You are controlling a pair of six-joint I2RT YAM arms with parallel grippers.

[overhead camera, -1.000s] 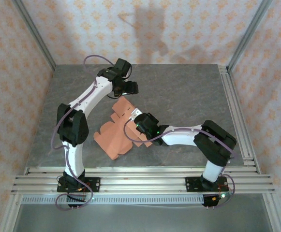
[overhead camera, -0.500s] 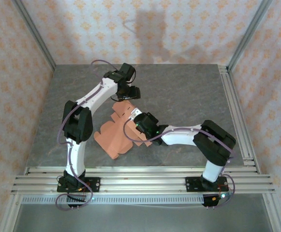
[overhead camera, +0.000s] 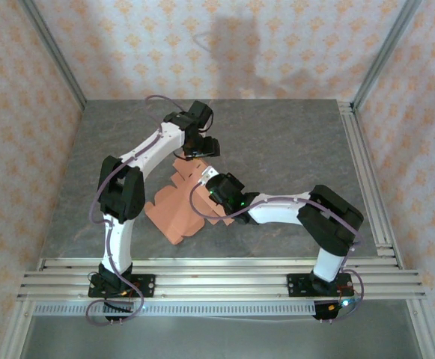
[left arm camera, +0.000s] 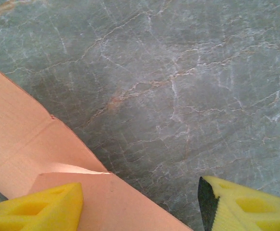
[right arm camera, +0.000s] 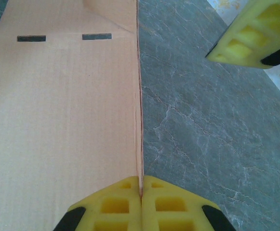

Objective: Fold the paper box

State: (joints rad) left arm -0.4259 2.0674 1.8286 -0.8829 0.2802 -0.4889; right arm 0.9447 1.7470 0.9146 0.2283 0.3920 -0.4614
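My right gripper (right arm camera: 140,192) is pressed together, pinching the three o'clock edge of the paper box (right arm camera: 62,106), which lies mid-worktop (overhead camera: 292,142). My left gripper (left arm camera: 140,195) hangs spread over its twelve o'clock edge. The card looks thin, light and easily creased, so I judge edges safest to hold.

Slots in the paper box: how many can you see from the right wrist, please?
2 on the paper box: one slot top-left, the other slot beside it. More may be hidden.
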